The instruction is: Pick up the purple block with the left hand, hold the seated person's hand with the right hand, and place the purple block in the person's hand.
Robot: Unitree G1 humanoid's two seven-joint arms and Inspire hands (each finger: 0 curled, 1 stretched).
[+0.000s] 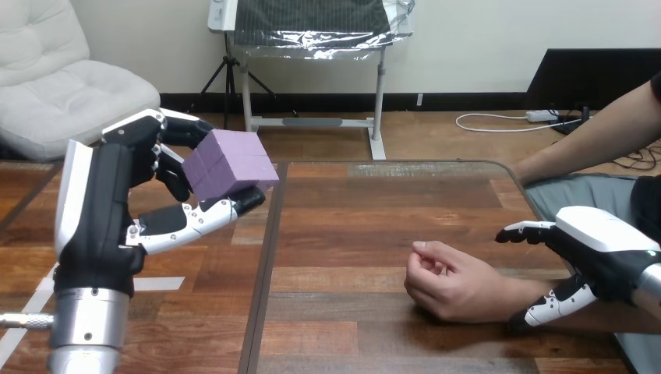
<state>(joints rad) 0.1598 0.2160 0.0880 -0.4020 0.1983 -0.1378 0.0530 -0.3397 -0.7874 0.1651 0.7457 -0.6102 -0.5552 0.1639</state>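
A purple block [231,163] is lifted above the table's left part, pinched between the curled fingers and thumb of my left hand [101,210]. The person's hand [444,284] rests on the table at centre right, loosely curled, its forearm running off to the right. My right hand [604,249] straddles the person's wrist [499,300]. Its fingers [524,231] stretch out straight above the far side with a gap to the arm, and its thumb [549,308] lies against the near side. The block is well to the left of the person's hand.
The wooden table [351,234] has a dark seam running down it just left of the middle. The person's other arm [600,136] reaches down beside the table's far right corner.
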